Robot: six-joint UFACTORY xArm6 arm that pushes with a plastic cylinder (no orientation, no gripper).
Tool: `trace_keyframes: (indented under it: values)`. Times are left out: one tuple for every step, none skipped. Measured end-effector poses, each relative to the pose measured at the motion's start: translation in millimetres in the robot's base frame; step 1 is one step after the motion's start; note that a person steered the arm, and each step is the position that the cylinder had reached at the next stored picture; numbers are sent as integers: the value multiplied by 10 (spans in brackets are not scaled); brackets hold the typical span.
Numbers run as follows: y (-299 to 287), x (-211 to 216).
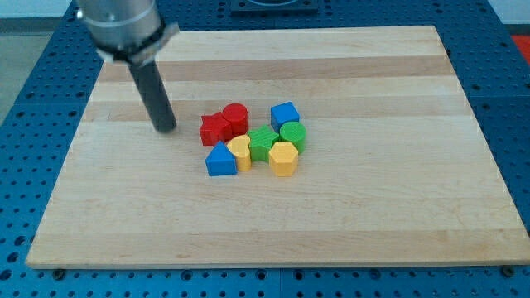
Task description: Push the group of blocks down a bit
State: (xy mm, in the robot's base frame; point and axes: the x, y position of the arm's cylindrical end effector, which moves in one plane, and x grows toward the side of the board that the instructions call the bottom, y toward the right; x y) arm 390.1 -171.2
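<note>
Blocks sit packed together near the middle of the wooden surface (373,207): red star (214,129), red cylinder (235,117), blue cube (284,115), green cylinder (293,135), green star (263,142), yellow hexagon (283,158), another yellow block (240,152), blue triangle (220,160). No claw exists; my tip (166,129) stands just left of the red star, apart from it.

Red blocks: two — a red star-like block (214,129) and a red cylinder (235,117).
Blue blocks: two — a blue cube (284,115) and a blue triangular block (220,160).
Green blocks: two — a green star-like block (262,142) and a green cylinder (292,134).
Yellow blocks: two — a yellow rounded block (240,152) and a yellow hexagonal block (283,158).
Blocks in all: eight.
Desk (397,190): one.
</note>
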Motion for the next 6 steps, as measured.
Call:
trace_keyframes:
  values:
    - [133,-776]
    - [1045,-960]
    - [2042,-405]
    - [2512,226]
    - [2386,236]
    - [2327,235]
